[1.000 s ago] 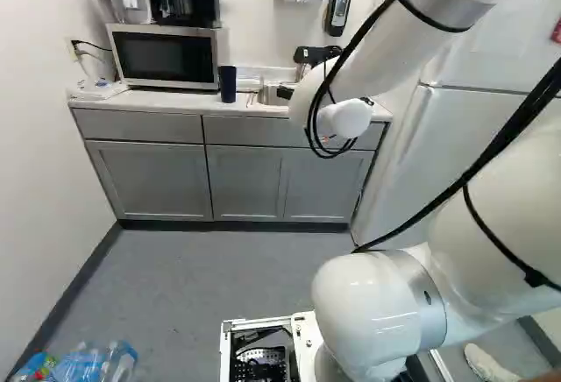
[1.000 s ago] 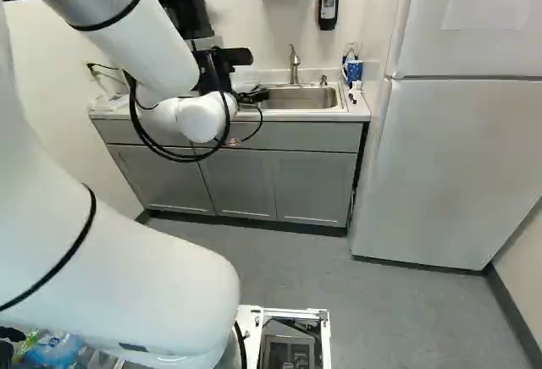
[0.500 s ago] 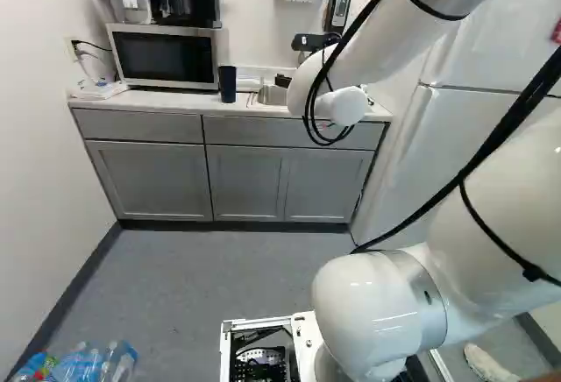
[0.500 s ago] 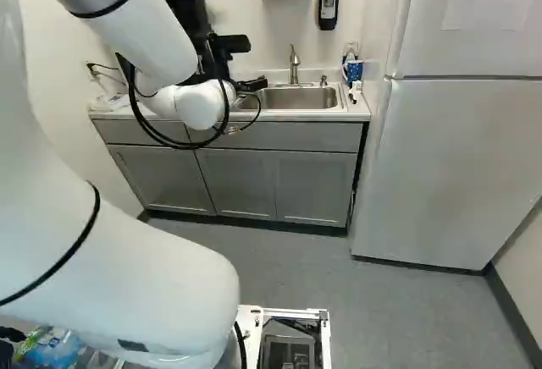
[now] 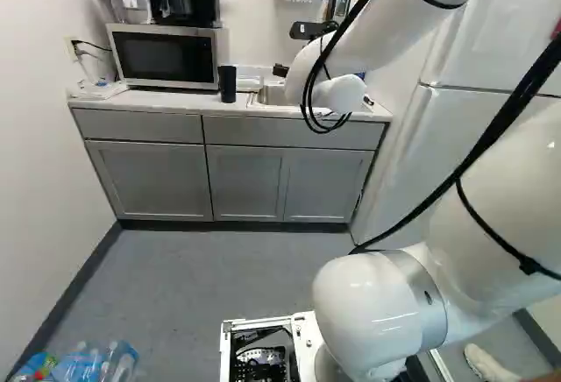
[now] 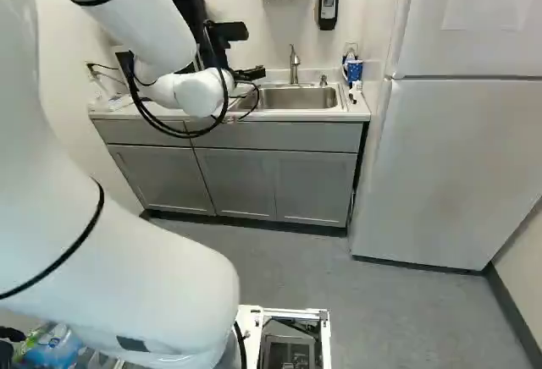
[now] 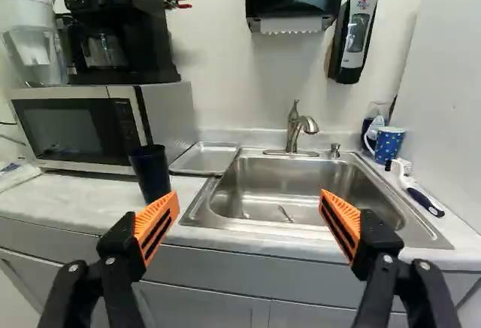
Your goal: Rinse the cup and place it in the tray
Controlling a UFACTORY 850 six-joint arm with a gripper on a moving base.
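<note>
1 dark cup (image 7: pixel 152 174) beside the microwave (image 7: pixel 68 129)

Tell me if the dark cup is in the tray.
No, the dark cup stands on the counter, beside the tray.

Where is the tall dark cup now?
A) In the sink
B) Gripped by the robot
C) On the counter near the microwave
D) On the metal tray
C: the tall dark cup stands on the counter near the microwave, and the gripper is open.
</note>
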